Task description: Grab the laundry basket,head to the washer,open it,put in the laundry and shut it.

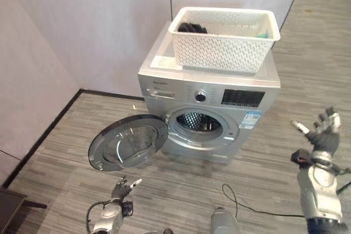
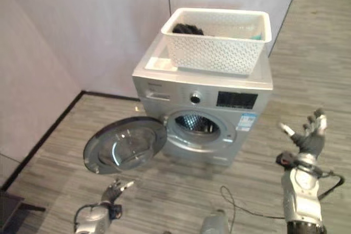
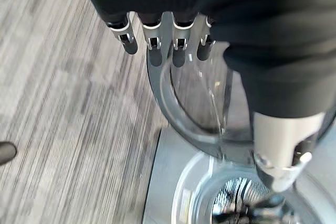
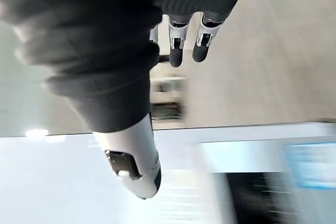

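- While the silver front-loading washing machine [image 1: 211,108] stands with its round glass-and-metal door [image 1: 129,142] swung wide to its left side and the drum mouth [image 1: 198,123] exposed, the step in hand looks to be loading the laundry.
- On top of the washing machine sits the white perforated plastic laundry basket [image 1: 225,39], with dark clothing [image 1: 192,27] in the corner nearest the wall and something teal [image 1: 262,34] at the opposite end.
- Low in front of the washing machine, below the door, the left hand [image 1: 125,187] hangs with relaxed fingers, holding nothing.
- Off the washing machine's right side, well apart from it, the right hand [image 1: 322,133] is raised with fingers spread, also empty.
- To do this well, I would judge that one hand should reach up over the basket rim, close firmly on the dark clothing, and carry it down into the drum mouth.
- Garments should go fully past the door seal, so nothing trails when the door closes.
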{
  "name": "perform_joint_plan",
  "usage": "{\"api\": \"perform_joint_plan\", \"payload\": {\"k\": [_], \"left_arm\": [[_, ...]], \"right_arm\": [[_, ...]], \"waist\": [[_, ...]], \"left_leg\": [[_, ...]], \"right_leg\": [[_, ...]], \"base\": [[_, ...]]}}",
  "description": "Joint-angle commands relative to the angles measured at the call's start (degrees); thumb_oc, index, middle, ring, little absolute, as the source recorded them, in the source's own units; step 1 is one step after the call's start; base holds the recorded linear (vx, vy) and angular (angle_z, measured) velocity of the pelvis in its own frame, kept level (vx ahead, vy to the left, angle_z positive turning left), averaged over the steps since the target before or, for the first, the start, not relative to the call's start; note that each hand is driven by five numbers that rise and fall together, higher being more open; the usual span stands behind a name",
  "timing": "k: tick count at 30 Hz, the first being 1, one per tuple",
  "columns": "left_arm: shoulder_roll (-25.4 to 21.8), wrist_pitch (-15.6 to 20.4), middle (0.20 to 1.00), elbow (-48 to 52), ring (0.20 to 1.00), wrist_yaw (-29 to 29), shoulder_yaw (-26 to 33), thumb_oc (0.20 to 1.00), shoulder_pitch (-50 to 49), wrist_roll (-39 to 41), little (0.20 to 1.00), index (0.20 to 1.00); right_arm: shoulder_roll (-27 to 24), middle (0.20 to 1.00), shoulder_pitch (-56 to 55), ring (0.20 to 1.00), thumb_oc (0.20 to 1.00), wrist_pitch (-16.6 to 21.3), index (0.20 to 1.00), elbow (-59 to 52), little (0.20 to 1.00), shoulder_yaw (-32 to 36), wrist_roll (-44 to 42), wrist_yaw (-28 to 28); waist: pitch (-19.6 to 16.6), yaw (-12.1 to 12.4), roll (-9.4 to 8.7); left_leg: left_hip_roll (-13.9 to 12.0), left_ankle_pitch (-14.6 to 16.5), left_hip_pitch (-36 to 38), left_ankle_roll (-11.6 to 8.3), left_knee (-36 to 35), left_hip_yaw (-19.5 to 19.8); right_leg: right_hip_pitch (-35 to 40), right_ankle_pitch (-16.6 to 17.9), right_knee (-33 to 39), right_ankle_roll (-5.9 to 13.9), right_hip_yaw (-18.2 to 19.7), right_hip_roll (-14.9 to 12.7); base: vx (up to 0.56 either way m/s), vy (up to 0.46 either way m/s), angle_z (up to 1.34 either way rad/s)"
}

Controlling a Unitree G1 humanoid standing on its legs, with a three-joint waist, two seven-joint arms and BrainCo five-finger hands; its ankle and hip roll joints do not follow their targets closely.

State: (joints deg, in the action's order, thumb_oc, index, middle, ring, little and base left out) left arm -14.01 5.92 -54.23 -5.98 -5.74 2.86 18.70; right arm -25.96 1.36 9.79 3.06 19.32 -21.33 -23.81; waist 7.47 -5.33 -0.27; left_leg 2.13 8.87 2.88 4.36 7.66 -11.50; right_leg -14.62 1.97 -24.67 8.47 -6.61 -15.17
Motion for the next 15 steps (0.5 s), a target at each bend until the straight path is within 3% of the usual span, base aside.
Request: {"api": "perform_joint_plan", "payload": {"k": [1,5,7,8,12,13,14,15], "left_arm": [[-3.0,0.9,1.0,3.4,1.0,-0.8,-0.1,1.0,2.8,-2.8,1.0,1.0],[-3.5,0.8,1.0,3.9,1.0,-0.5,-1.0,1.0,3.0,-4.2,1.0,1.0],[-3.7,0.6,1.0,3.7,1.0,-0.1,-1.0,1.0,3.0,-4.7,1.0,1.0],[-4.0,0.5,1.0,3.9,1.0,0.3,-1.2,1.0,3.0,-5.0,1.0,1.0],[-3.9,0.6,1.0,3.5,1.0,0.7,-1.1,1.0,2.4,-4.6,1.0,1.0],[-3.5,0.9,1.0,1.9,1.0,0.2,-1.2,1.0,1.7,-3.6,1.0,1.0],[-3.1,0.8,1.0,1.1,1.0,0.3,-1.5,1.0,1.8,-2.7,1.0,1.0],[-4.2,0.9,1.0,1.0,1.0,0.2,-1.2,1.0,2.0,-1.3,1.0,1.0]], "right_arm": [[-6.3,1.0,6.7,1.0,1.0,3.1,1.0,-1.6,1.0,8.4,7.5,-9.1],[-10.9,1.0,9.1,1.0,1.0,2.6,1.0,-2.4,1.0,9.6,8.0,-9.8],[-12.1,1.0,9.6,1.0,1.0,2.4,1.0,-3.0,1.0,9.6,8.1,-9.0],[-15.0,1.0,11.1,1.0,1.0,1.7,1.0,-3.5,1.0,8.3,9.2,-8.0],[-23.9,1.0,14.0,1.0,1.0,0.2,1.0,-3.8,1.0,7.0,10.2,-4.5],[-29.7,1.0,17.8,1.0,1.0,-0.1,1.0,-2.7,1.0,4.4,9.9,-3.2],[-32.6,1.0,19.9,1.0,1.0,-0.2,1.0,-1.3,1.0,2.4,9.0,-2.1],[-38.8,1.0,26.1,1.0,1.0,0.8,1.0,-1.7,1.0,-3.0,4.1,1.8]], "waist": [[1.2,-0.6,-0.16],[1.3,-1.2,-1.27],[1.3,-1.2,-1.53],[1.2,-0.8,-2.25],[-1.7,-1.4,-4.74],[-2.9,-1.5,-4.23],[-3.4,-1.9,-3.76],[-2.0,-0.2,-6.42]], "left_leg": [[-1.9,5.0,4.1,-3.68,-1.4,7.3],[-2.1,8.7,5.8,-5.56,1.3,10.8],[-2.3,9.8,6.1,-5.93,2.3,11.2],[-3.0,11.1,7.4,-6.91,3.3,12.2],[-6.0,11.5,13.1,-9.25,-0.4,14.5],[-10.4,6.6,13.7,-11.55,1.6,14.7],[-12.7,2.3,11.5,-12.51,4.7,14.5],[-13.9,-9.1,0.9,-10.9,26.4,15.9]], "right_leg": [[1.8,2.5,9.7,2.05,2.6,-1.4],[1.7,7.2,20.1,4.0,7.4,-4.3],[1.8,8.3,22.3,4.41,7.1,-5.2],[1.5,9.8,24.2,5.09,5.2,-6.5],[2.6,10.3,22.8,6.04,6.3,-5.1],[2.6,8.1,20.4,4.9,6.3,-0.9],[3.1,5.8,19.4,3.44,5.5,1.4],[7.3,3.9,20.6,-1.37,4.9,4.5]], "base": [[0.26,-0.139,0.55],[0.28,-0.158,0.67],[0.24,-0.151,0.74],[0.41,-0.297,0.6],[0.4,-0.346,0.57],[0.4,-0.417,0.58],[0.41,-0.678,0.27],[0.22,-0.552,-0.14]]}}
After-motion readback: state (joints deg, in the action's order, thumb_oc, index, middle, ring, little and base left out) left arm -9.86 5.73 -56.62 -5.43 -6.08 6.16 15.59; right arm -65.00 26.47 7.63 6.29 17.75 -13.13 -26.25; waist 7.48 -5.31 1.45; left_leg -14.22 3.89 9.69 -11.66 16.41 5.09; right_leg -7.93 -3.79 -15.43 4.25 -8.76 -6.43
